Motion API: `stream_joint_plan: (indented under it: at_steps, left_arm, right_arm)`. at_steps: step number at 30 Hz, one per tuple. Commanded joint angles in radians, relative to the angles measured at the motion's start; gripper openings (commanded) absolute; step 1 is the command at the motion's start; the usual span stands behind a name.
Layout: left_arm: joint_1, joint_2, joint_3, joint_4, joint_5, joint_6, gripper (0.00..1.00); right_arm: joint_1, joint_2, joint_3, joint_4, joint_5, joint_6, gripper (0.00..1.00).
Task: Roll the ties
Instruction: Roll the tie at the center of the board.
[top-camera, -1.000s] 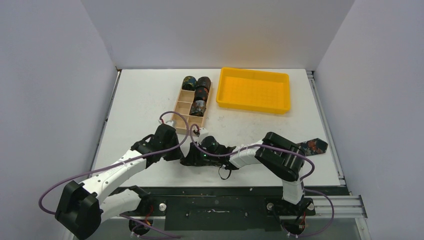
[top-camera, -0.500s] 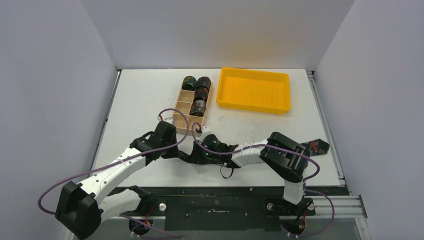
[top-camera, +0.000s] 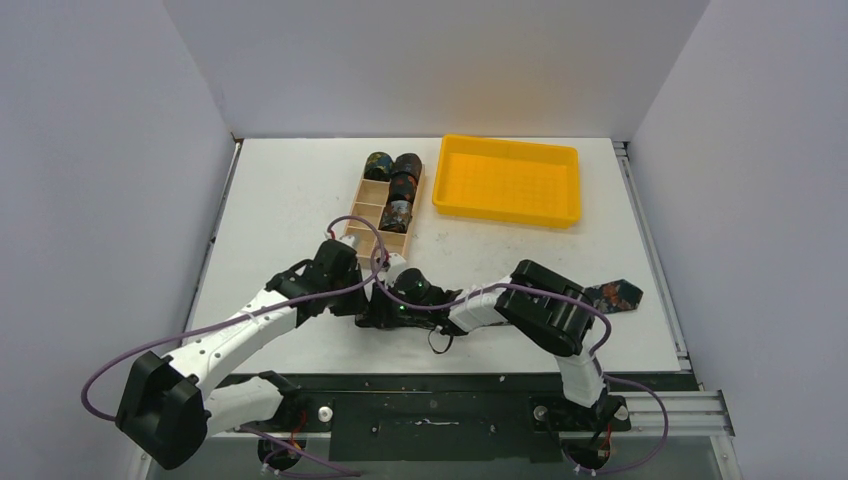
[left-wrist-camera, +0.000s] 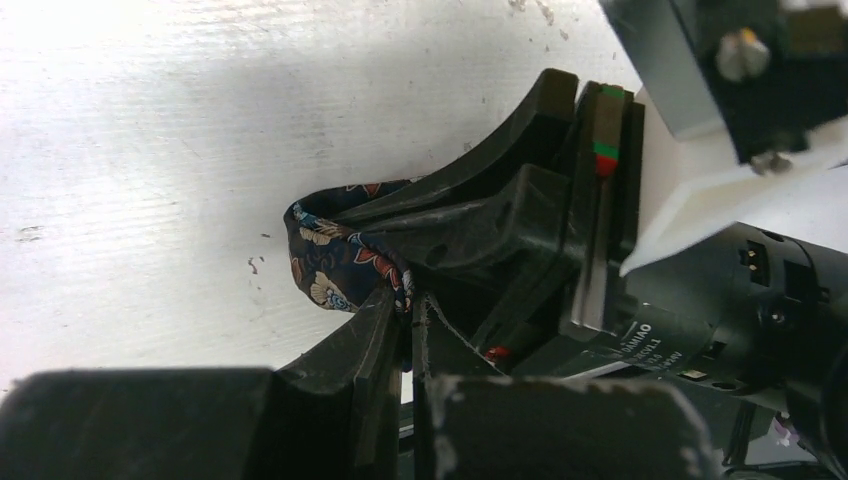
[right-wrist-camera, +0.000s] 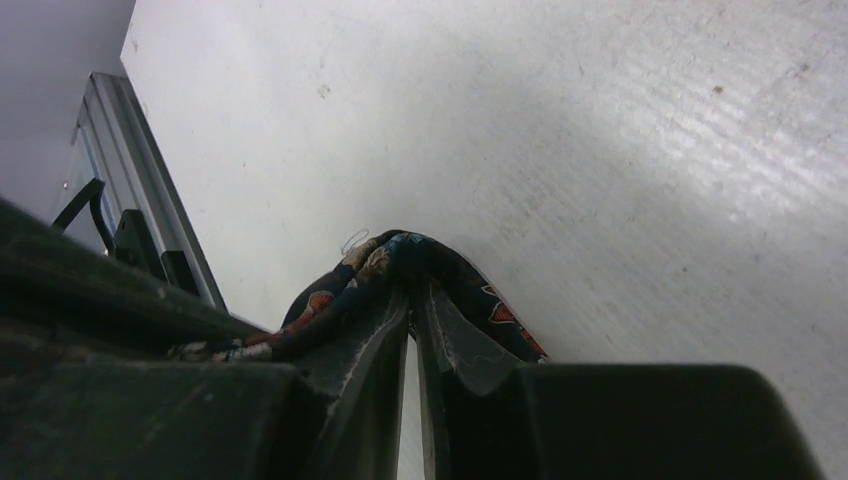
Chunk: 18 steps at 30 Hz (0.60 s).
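Dark floral-print fabric, item one: a tie (left-wrist-camera: 335, 260), on the white counter (top-camera: 290, 190), near middle, between the two arms. A small fold of it bulges out where the two claws meet; blue, red and cream flowers show on the fold.

Left claw (left-wrist-camera: 405, 305): closed, fingers pinching the near edge of the fold. Reaches in from the left.

Right claw (right-wrist-camera: 410, 290): slightly open, fingertips a little apart on a ridge of the same cloth, which humps up over them. Reaches in from the right, its tips just beside the left claw's.

Wide pointed end (top-camera: 615, 295) of the same print: flat on the counter, right of the right arm. The arm hides whether it joins the pinched fold.

Item two: rolled ties (top-camera: 400, 185), same print, standing as short cylinders in a pale wooden box (top-camera: 362, 215) left of centre, far of the claws. They fill its far end and right column except its nearest compartment; the near left compartments show bare wood.

Item three: yellow plastic tray (top-camera: 507, 180), far right of the box, just beside it, not touching.

Purple cables (top-camera: 345, 225) loop over both arms.
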Motion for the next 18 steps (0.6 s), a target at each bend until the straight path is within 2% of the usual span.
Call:
stream_joint_plan:
  at_steps: [1, 5, 14, 18]
  left_arm:
    - [-0.006, 0.015, 0.038, 0.054, 0.037, 0.013, 0.00]
    - [-0.005, 0.043, 0.053, 0.004, -0.055, 0.023, 0.00]
    - [-0.004, 0.030, 0.080, -0.056, -0.140, 0.049, 0.00]
    - [-0.009, 0.037, 0.109, -0.095, -0.169, 0.063, 0.00]
  right_arm:
    - [-0.007, -0.060, -0.110, 0.123, -0.024, -0.022, 0.15]
    - [-0.018, -0.126, -0.148, 0.129, -0.008, -0.031, 0.20]
    - [-0.035, -0.212, -0.150, 0.041, 0.033, -0.051, 0.20]
    - [-0.051, -0.306, -0.203, 0.030, 0.071, -0.073, 0.21]
